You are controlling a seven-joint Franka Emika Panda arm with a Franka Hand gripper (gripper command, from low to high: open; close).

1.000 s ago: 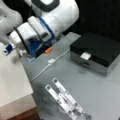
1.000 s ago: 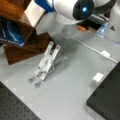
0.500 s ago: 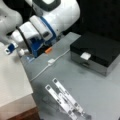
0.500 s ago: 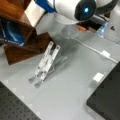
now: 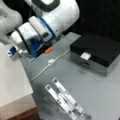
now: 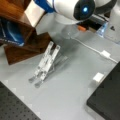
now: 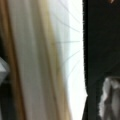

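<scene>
Looking across both front views, I cannot find my hand itself; how far open it is I cannot tell. The arm (image 5: 42, 27) hangs over the bench (image 5: 100, 92) with an orange piece (image 5: 48, 50) on it, near the white cable (image 5: 51, 61) and folding stand (image 6: 46, 62).

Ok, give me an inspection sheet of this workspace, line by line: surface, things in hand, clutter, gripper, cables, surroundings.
Surface: grey table, bare in the middle.
Things in hand: cannot tell, as I cannot make out the hand.
Clutter: folding metal stand propped open; black box with a white tag.
Gripper: I cannot find it in either front view; how far open it is I cannot tell.
Cables: white cable with an inline block running across the table.
Surroundings: wooden shelf in a front view; pale block at a front view's left.
</scene>
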